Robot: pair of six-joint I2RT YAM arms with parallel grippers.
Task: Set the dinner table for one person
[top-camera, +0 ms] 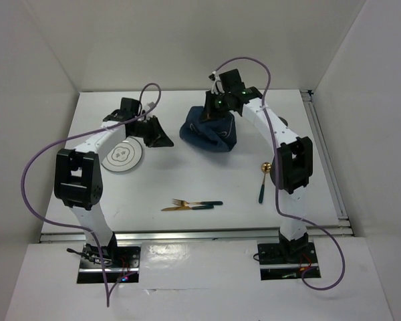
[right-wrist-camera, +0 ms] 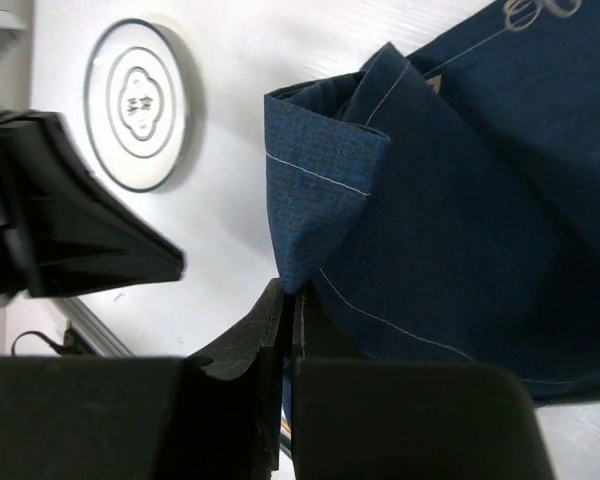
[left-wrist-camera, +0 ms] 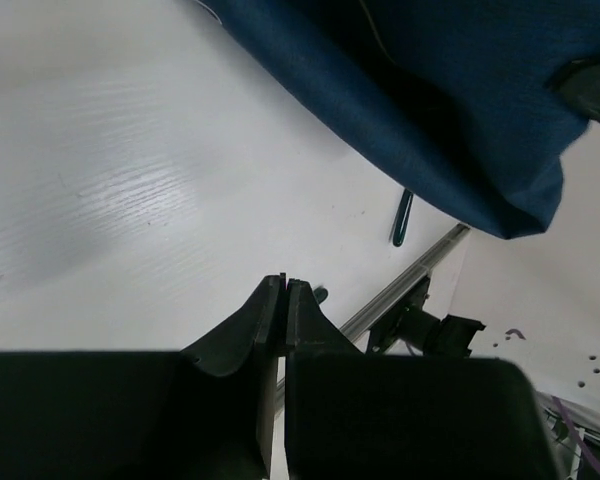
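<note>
Pinching a folded edge of the navy placemat (top-camera: 210, 137) in our right gripper (right-wrist-camera: 288, 290), we have its jaws closed tight on the cloth. The mat hangs bunched and creased over the far middle of the dinner table (top-camera: 187, 175) rather than lying flat. We judge the grip is on an edge so that the mat can be dragged or shaken open. Folded over itself as it is, it could not take a plate.

Our left gripper (left-wrist-camera: 285, 283) hovers just left of the bundle, its fingers nearly together with only a thin slit between them and nothing in them. Pointed towards the cloth, it looks placed to catch a second edge, so that both arms can pull the mat out between them.

The white plate (top-camera: 122, 157) lies on the left of the table, just near of the left gripper and apart from the cloth. The fork (top-camera: 185, 201) and knife (top-camera: 180, 208) lie side by side at the near middle. The spoon (top-camera: 263, 179), gold bowl far and dark handle near, rests on the right beside the right arm. They seem parked around the edges to leave the middle for the mat. In our view the setting is at an early stage, since the mat must lie flat first.
</note>
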